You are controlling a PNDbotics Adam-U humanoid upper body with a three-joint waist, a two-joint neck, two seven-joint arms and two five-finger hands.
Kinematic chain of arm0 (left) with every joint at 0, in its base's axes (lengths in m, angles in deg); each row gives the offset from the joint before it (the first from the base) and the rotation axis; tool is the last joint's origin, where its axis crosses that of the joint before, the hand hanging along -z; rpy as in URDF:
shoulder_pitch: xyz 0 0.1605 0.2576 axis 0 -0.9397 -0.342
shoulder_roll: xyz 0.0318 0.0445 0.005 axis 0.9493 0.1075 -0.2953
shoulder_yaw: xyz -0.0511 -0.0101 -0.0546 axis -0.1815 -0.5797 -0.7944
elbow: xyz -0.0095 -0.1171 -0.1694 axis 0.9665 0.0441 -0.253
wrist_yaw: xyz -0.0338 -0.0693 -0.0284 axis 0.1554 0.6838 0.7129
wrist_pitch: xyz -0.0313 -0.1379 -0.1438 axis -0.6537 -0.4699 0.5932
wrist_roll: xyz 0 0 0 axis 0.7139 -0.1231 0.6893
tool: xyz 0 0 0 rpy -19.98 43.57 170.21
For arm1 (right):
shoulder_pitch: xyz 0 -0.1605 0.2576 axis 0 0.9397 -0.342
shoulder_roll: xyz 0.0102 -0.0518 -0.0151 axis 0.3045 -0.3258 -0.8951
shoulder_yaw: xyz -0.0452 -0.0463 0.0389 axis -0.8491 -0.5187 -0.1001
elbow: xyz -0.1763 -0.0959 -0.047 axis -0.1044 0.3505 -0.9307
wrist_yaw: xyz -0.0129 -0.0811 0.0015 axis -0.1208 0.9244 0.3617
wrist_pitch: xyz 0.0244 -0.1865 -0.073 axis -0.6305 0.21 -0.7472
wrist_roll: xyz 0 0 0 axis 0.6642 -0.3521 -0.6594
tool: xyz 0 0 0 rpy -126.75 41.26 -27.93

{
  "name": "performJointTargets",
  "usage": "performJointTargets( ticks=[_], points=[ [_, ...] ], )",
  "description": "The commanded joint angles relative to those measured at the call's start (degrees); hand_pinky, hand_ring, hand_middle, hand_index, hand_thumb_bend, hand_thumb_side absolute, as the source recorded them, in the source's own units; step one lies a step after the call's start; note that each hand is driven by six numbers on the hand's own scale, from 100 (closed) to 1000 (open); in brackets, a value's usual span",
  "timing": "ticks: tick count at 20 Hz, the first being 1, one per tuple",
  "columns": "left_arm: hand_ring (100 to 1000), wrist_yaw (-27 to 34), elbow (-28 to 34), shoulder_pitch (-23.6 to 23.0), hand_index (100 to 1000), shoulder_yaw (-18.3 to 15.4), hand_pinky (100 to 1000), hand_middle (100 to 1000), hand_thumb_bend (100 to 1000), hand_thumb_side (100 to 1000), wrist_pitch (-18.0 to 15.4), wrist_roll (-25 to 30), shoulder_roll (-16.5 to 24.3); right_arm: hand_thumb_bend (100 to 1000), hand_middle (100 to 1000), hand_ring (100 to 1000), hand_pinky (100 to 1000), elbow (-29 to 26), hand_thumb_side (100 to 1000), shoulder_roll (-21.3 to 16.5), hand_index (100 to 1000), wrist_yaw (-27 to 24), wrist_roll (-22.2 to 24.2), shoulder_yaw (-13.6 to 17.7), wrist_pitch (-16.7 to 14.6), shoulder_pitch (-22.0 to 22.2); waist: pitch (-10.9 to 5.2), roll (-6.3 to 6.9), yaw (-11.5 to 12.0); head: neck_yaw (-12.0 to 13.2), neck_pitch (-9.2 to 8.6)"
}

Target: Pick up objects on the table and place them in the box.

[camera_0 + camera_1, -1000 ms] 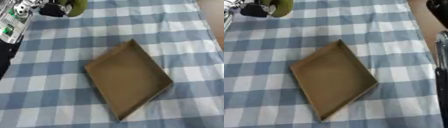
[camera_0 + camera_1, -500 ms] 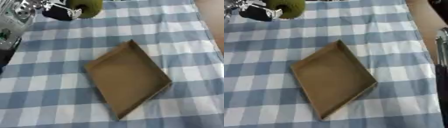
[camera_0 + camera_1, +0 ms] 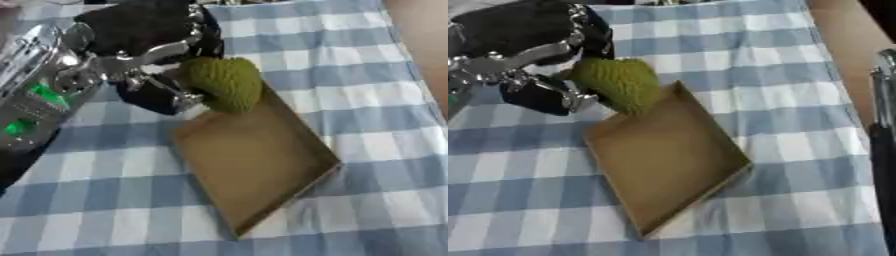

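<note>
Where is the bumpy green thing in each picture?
Left eye view: the bumpy green thing is above the middle, held in the left hand, at the box's far corner.
Right eye view: it sits upper left of the middle, again at that corner.
Shared landmark: the brown box on the blue checked cloth.

Under your view: blue-and-white checked cloth (image 3: pixel 367 130) covering the counter; bare tan counter (image 3: pixel 837 30) strip at its right edge.

One green bumpy fruit (image 3: pixel 226 82) – one shallow cardboard box (image 3: pixel 254 157) – one checked cloth (image 3: pixel 367 90)
</note>
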Motion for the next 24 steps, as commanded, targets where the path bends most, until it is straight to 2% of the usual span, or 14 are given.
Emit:
performJointTargets(
  ticks=[1, 7, 8, 9, 18, 21, 24],
  points=[
    [466, -1.15, 2.66, -0.15, 556, 0.93, 440, 443, 119, 100, -0.03, 2.36, -0.5, 100, 606, 901, 882, -0.91, 474, -1.59, 827, 0.36, -0.32, 0.59, -0.06, -0.72, -1.7, -0.02, 0.07, -0.33, 0.52],
    [464, -3.23, 2.26, -1.94, 555, 1.79, 434, 443, 100, 100, -0.87, 2.8, -3.54, 100, 606, 903, 882, -0.91, 475, -1.35, 827, 0.33, -0.39, 0.63, -0.05, -0.53, -1.76, -0.05, 0.16, -0.53, 0.67],
    [463, -3.49, 2.02, -2.14, 555, 2.1, 431, 443, 148, 100, -1.22, 2.8, -4.07, 100, 606, 903, 882, -0.91, 476, -1.32, 827, 0.32, -0.38, 0.63, -0.05, -0.53, -1.75, -0.07, 0.15, -0.55, 0.71],
    [463, -3.68, 1.75, -2.35, 555, 2.38, 430, 444, 100, 100, -1.53, 2.8, -4.58, 100, 606, 903, 882, -0.91, 475, -1.3, 827, 0.31, -0.38, 0.64, -0.06, -0.52, -1.73, -0.09, 0.15, -0.57, 0.74],
    [468, -4.65, -1.15, -4.21, 574, 3.48, 429, 454, 100, 100, -2.67, 2.28, -8.18, 100, 605, 905, 883, -0.91, 475, -0.99, 827, 0.22, -0.35, 0.7, -0.05, -0.44, -1.6, -0.24, -0.02, -0.65, 0.69],
    [499, -5.0, -2.91, -4.81, 621, 3.74, 485, 480, 100, 100, -3.0, 1.79, -9.01, 100, 605, 905, 883, -0.91, 475, -0.92, 827, 0.21, -0.36, 0.74, -0.04, -0.4, -1.56, -0.24, -0.09, -0.61, 0.64],
    [583, -5.53, -4.59, -5.33, 742, 4.13, 592, 562, 128, 100, -3.75, 2.18, -9.57, 100, 605, 906, 883, -0.91, 475, -0.87, 827, 0.2, -0.38, 0.76, -0.04, -0.39, -1.51, -0.23, -0.14, -0.59, 0.67]
  ],
)
